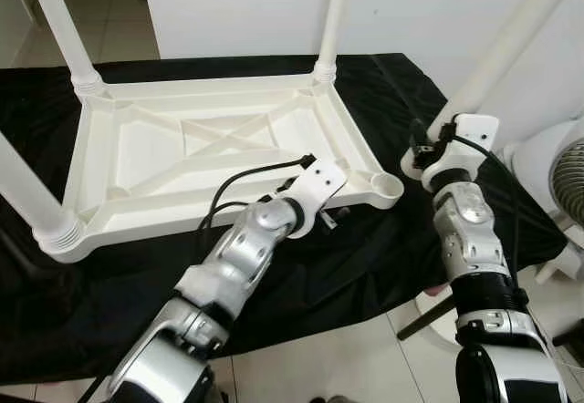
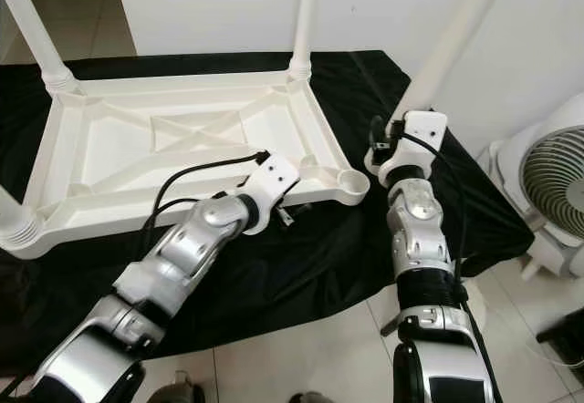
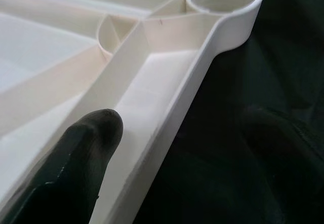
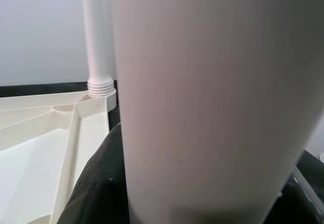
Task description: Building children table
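The right gripper (image 1: 427,150) is clamped on a loose white table leg (image 1: 511,43), gripping it near its lower end; the leg slants up and away from the gripper toward the white wall (image 1: 420,6). In the right wrist view that leg (image 4: 212,102) stands just in front of the camera with a black finger (image 4: 98,183) pressed against its side. Just beside this gripper, toward the robot's left, sits the open round socket (image 1: 385,185) at the near right corner of the upturned white tabletop (image 1: 219,148), not touching the held leg.

The left gripper (image 1: 330,217) is at the tabletop's near rim, a little left of that empty socket. Its fingers are apart: the left wrist view shows one black finger (image 3: 76,168) lying inside the rim's channel, the other a dim shape out over the cloth, with the rim wall (image 3: 174,122) between them. The threaded socket (image 3: 223,1) lies ahead of the fingers along the rim.

Beyond both grippers, the tabletop lies underside up on a black cloth (image 1: 365,266), its ribs crossing in the middle. Three legs already stand in its other corners: far left (image 1: 62,25), far right (image 1: 332,15) and near left (image 1: 27,193). Out past the right arm stands a white fan (image 2: 552,184) on the tiled floor (image 1: 356,357).
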`<state>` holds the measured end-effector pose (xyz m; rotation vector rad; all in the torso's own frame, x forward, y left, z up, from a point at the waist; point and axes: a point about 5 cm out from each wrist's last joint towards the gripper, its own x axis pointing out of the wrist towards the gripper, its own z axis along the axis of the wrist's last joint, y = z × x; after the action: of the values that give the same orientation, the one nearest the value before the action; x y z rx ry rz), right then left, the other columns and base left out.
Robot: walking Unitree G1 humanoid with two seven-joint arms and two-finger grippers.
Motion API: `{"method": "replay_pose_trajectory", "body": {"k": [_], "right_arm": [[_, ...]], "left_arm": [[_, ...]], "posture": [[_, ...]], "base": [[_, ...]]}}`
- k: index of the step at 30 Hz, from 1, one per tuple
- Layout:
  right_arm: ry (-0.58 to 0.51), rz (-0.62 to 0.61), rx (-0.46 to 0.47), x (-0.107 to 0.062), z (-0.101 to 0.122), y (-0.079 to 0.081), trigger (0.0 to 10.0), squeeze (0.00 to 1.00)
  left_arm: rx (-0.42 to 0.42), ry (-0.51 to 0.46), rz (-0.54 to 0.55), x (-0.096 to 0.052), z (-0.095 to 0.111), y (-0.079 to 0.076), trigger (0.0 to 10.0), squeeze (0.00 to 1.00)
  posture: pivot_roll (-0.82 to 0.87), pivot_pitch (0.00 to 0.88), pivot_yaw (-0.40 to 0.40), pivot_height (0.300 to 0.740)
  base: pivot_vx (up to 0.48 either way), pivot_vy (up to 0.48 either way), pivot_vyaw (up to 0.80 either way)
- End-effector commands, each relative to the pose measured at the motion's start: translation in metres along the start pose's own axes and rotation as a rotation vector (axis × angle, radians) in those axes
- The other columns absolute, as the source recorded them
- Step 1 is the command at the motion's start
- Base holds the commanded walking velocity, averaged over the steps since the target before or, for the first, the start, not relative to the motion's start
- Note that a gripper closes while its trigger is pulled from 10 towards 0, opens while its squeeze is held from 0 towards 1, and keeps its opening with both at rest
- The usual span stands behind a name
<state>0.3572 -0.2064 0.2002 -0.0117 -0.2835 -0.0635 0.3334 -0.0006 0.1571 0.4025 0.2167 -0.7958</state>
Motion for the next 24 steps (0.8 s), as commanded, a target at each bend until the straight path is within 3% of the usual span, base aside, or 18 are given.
{"method": "replay_pose_trajectory", "body": {"k": [1,6,7,8,10,11,19,24], "right_arm": [[-0.007,-0.014,0.007,-0.002,0.002,-0.003,10.0,0.00],[-0.005,-0.015,0.010,-0.003,0.002,-0.001,10.0,0.00],[-0.004,-0.016,0.010,-0.003,0.002,-0.001,10.0,0.00],[-0.003,-0.017,0.011,-0.003,0.002,-0.001,10.0,0.00],[-0.002,-0.019,0.011,-0.004,0.002,-0.001,10.0,0.00],[0.000,-0.021,0.012,-0.004,0.001,-0.001,10.0,0.00],[0.003,-0.031,0.008,-0.005,0.001,-0.003,10.0,0.00],[0.010,-0.033,0.007,-0.007,-0.002,-0.003,10.0,0.00]], "left_arm": [[-0.006,0.049,0.063,0.004,-0.005,0.003,10.0,0.00],[0.019,0.068,0.064,0.008,-0.006,0.005,10.0,0.00],[0.021,0.070,0.057,0.009,-0.006,0.006,5.3,0.00],[0.021,0.073,0.050,0.008,-0.006,0.007,3.9,0.00],[0.023,0.077,0.045,0.008,-0.007,0.008,3.4,0.00],[0.031,0.084,0.035,0.008,-0.009,0.009,0.0,0.00],[0.066,0.097,-0.018,-0.003,-0.020,0.016,0.0,0.00],[0.115,0.106,-0.092,-0.023,-0.032,0.018,0.0,0.00]], "posture": [[0.07,0.078,-0.010,0.740],[0.07,0.078,-0.004,0.740],[0.06,0.078,-0.001,0.740],[0.06,0.078,0.000,0.740],[0.07,0.077,0.002,0.740],[0.07,0.074,0.005,0.740],[0.07,0.071,0.011,0.740],[0.07,0.071,0.015,0.740]], "base": [[0.000,0.000,0.00],[0.000,0.000,0.00],[0.000,0.000,0.00],[0.000,0.000,0.00],[0.000,0.000,0.00],[0.000,0.000,0.00],[0.000,0.000,0.00],[0.000,0.000,0.00]]}}
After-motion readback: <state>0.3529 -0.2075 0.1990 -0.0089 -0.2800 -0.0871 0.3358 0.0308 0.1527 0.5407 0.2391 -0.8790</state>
